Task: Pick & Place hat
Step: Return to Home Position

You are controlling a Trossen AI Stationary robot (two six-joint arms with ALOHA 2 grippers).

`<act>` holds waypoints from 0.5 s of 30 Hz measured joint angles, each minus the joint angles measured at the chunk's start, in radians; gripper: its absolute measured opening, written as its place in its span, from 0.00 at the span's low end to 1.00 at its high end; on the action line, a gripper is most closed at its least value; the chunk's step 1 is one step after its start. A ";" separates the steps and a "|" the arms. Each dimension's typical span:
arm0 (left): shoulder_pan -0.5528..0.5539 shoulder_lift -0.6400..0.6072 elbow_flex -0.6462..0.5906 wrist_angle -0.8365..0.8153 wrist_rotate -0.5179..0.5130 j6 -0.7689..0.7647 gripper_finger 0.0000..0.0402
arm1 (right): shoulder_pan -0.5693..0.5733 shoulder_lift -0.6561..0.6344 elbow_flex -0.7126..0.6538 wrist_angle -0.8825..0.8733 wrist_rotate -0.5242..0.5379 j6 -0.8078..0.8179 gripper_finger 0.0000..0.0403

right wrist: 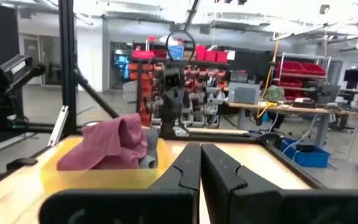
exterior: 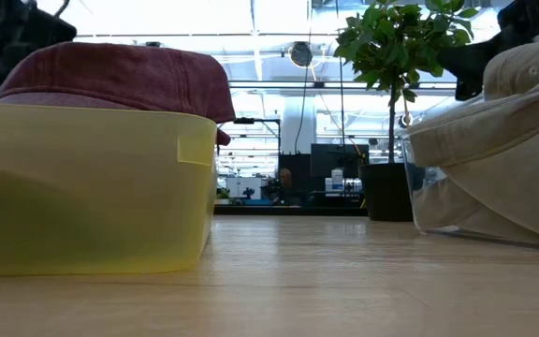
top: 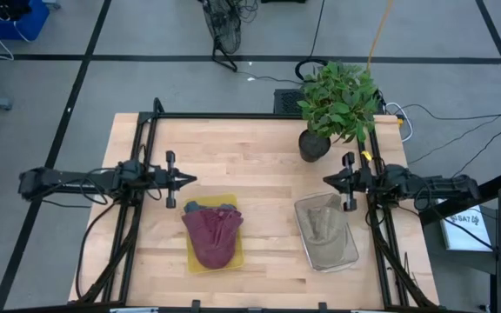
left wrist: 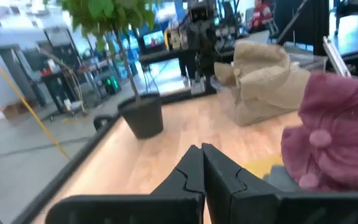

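A maroon cap [top: 213, 233] rests on a yellow plastic bin [top: 194, 258] at the table's near centre; the low view shows the maroon cap [exterior: 110, 73] sitting on the bin's rim [exterior: 82, 110]. A beige cap [top: 323, 228] lies in a clear bin [top: 346, 258] to the right. My left gripper [top: 191, 180] hovers shut just beyond the maroon cap, touching nothing; its fingers [left wrist: 202, 151] meet in the left wrist view. My right gripper [top: 327, 180] hovers shut beyond the beige cap; its fingers [right wrist: 200, 149] also meet.
A potted plant [top: 337, 109] stands near the table's far right, close to my right gripper. Bare wood [top: 263, 187] lies between the two bins and toward the far edge. Black frame rails [top: 137, 174] run along the table's left and right sides.
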 joint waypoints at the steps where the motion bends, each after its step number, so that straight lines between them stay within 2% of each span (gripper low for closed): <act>1: 0.010 0.001 0.000 -0.015 0.010 -0.005 0.01 | -0.003 -0.001 -0.004 0.006 0.000 0.000 0.00; 11: 0.067 0.001 0.000 -0.035 0.105 -0.008 0.01 | -0.009 0.001 -0.005 -0.027 -0.001 -0.020 0.00; 15: 0.068 0.001 0.001 -0.035 0.112 -0.026 0.01 | -0.009 0.001 -0.006 -0.034 -0.059 -0.023 0.00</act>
